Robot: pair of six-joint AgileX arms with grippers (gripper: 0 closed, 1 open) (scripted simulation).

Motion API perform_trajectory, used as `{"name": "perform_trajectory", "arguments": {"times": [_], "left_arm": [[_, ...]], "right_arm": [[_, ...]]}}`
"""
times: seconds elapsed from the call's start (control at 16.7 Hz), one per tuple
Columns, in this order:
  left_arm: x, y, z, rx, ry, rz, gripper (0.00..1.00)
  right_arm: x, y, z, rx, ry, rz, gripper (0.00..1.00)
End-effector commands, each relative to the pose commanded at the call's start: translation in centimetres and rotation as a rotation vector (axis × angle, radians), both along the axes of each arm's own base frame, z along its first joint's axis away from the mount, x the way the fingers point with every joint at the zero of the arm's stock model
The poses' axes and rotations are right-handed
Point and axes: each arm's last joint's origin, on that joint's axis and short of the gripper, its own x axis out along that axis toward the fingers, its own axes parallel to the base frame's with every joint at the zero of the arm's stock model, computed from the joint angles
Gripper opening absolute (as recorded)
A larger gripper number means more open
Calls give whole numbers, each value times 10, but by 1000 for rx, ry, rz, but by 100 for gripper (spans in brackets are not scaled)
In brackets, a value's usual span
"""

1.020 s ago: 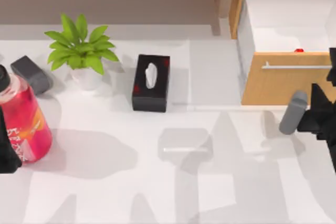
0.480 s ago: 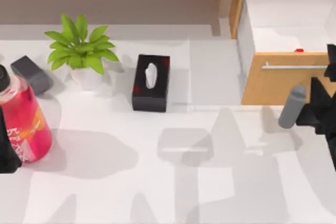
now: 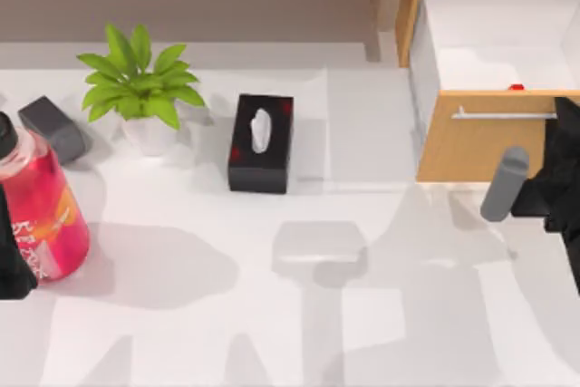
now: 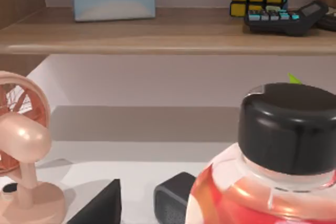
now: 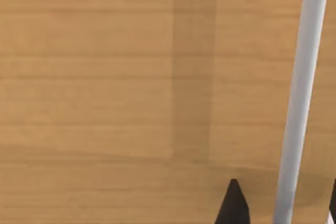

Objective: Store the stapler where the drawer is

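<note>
While drawer [image 3: 489, 79] stands pulled out far right, white inside, stapler [image 3: 54, 128], showing red, lies in it. Right wrist view: silver handle [image 5: 302, 98] between spread right jaws. Left jaws: cannot tell.

The right wrist view faces the wooden front of the drawer [image 5: 105, 77] at close range. The panel is light orange-brown with faint horizontal grain. A slightly darker vertical band crosses the wood near the middle of the panel. The thin silver bar handle [image 5: 299, 93] runs as a long straight rod across the panel, standing just off the wood. A darker strip of shade lies on the panel along one edge of the picture. One dark pointed fingertip [image 5: 232, 205] of the right gripper [image 5: 283, 208] pokes into the picture just beside the handle, and a sliver of the other finger sits on the handle's far side, so the bar lies between the jaws, with a gap between the bar and the pointed fingertip.
</note>
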Motion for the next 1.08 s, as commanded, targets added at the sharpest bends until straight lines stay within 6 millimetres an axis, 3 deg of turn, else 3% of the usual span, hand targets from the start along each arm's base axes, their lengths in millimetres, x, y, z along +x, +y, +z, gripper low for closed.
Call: {"name": "perform_trajectory", "arguments": {"times": [0.12, 0.18, 0.72, 1.08], "left_arm": [[0, 0, 0, 0, 0, 0, 100], [0, 0, 0, 0, 0, 0, 100], [0, 0, 0, 0, 0, 0, 100], [0, 0, 0, 0, 0, 0, 100]], "right_arm": [[0, 0, 0, 0, 0, 0, 2], [0, 0, 0, 0, 0, 0, 0], [0, 0, -1, 1, 5, 0, 0], [38, 1, -2, 0, 4, 1, 0]]}}
